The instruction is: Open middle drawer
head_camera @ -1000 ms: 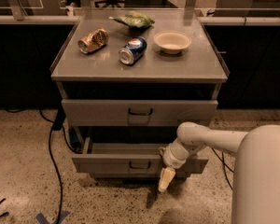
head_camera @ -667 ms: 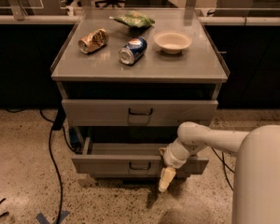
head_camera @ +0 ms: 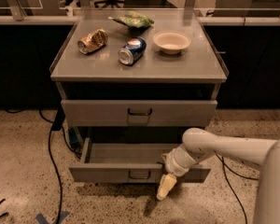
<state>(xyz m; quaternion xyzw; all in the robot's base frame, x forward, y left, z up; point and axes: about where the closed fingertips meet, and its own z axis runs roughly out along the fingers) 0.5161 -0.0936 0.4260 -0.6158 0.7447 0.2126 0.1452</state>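
Note:
The middle drawer (head_camera: 107, 173) is a grey metal drawer with a low front and a small dark loop handle (head_camera: 139, 174). It stands pulled out from the cabinet, and its inside shows as bare grey metal. My gripper (head_camera: 164, 189) straddles the drawer front, one finger inside the drawer and one outside, a little right of the handle and apart from it. The white arm (head_camera: 224, 146) reaches in from the right. The taller-fronted drawer (head_camera: 98, 113) above is closed.
On the cabinet top (head_camera: 186, 66) lie a crushed gold can (head_camera: 92, 40), a blue soda can (head_camera: 132, 50), a white bowl (head_camera: 171, 41) and a green chip bag (head_camera: 134, 20). A black cable (head_camera: 51, 143) runs over the speckled floor at the left. Dark counters stand behind.

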